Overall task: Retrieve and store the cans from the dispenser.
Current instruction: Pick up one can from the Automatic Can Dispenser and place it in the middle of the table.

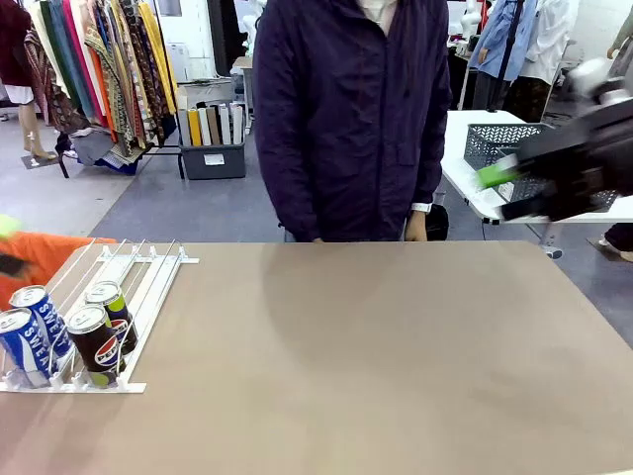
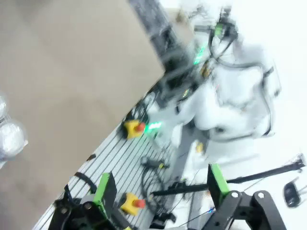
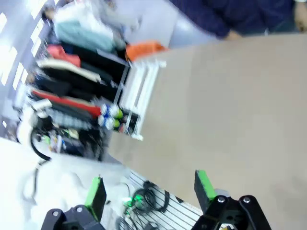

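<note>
The white railed dispenser [image 1: 148, 282] lies at the table's left side, also in the right wrist view [image 3: 141, 91]. At its near end stand two blue SWEAT cans [image 1: 35, 327] and two black Pepsi cans [image 1: 99, 332], all upright; they show small in the right wrist view [image 3: 110, 117]. Silver can tops [image 2: 8, 136] touch the left wrist view's edge. My right gripper [image 1: 506, 193] hangs blurred, high over the table's far right, away from the cans. Its jaws [image 3: 149, 190] are open and empty. My left gripper [image 2: 160, 187] is open too, holding nothing.
A person in a dark jacket [image 1: 346, 119] stands at the far edge with a hand [image 1: 416, 227] by the table. An orange thing [image 1: 54, 257] lies behind the dispenser. A dark grey basket [image 1: 495, 143] sits on a white table at the back right.
</note>
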### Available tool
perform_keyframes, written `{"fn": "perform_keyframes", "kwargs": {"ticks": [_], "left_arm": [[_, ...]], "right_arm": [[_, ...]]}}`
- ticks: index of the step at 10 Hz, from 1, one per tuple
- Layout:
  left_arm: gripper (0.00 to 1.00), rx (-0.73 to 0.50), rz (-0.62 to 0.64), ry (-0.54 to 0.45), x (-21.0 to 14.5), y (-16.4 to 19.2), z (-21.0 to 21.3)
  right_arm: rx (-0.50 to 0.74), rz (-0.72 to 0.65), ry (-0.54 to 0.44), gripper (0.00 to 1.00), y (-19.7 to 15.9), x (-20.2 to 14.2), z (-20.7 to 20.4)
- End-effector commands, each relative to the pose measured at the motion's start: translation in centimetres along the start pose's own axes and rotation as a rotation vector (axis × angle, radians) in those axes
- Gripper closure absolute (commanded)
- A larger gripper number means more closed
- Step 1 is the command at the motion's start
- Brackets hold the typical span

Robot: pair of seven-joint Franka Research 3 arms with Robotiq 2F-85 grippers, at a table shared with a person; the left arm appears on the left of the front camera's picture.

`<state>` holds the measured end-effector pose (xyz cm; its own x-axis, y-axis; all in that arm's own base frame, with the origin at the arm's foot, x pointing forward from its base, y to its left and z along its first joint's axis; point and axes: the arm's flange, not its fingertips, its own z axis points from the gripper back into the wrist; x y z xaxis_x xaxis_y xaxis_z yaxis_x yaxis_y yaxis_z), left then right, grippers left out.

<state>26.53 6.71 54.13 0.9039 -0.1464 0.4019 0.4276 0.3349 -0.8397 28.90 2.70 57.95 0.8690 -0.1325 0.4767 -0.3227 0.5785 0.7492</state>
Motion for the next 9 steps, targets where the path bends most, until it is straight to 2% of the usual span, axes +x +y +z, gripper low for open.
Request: {"fn": "perform_keyframes", "kwargs": {"ticks": [1,2,4,5,6,7,9], "left_arm": [[0.0,-0.147,0.136,-0.34,-1.5,6.8,8.8],[0.0,-0.223,0.192,-0.517,-4.9,9.4,12.4],[0.0,-0.301,0.239,-0.65,-7.8,13.7,14.6],[0.0,-0.279,0.243,-0.644,-8.1,14.7,14.5],[0.0,-0.217,0.282,-0.607,-10.7,12.1,16.0],[0.0,-0.217,0.282,-0.607,-10.7,12.1,16.0],[0.0,-0.217,0.282,-0.607,-10.7,12.1,16.0]], "right_arm": [[0.136,-0.107,-0.152,0.0,-6.2,-4.8,6.6],[0.216,-0.215,-0.247,0.0,-10.0,-6.9,10.0],[0.263,-0.394,-0.419,0.0,-16.5,-9.9,13.4],[0.218,-0.478,-0.438,0.0,-18.6,-10.7,13.4],[0.184,-0.528,-0.416,0.0,-19.9,-11.0,12.9],[0.223,-0.431,-0.415,0.0,-16.9,-6.4,19.9],[0.223,-0.431,-0.415,0.0,-16.9,-6.4,19.9]]}}
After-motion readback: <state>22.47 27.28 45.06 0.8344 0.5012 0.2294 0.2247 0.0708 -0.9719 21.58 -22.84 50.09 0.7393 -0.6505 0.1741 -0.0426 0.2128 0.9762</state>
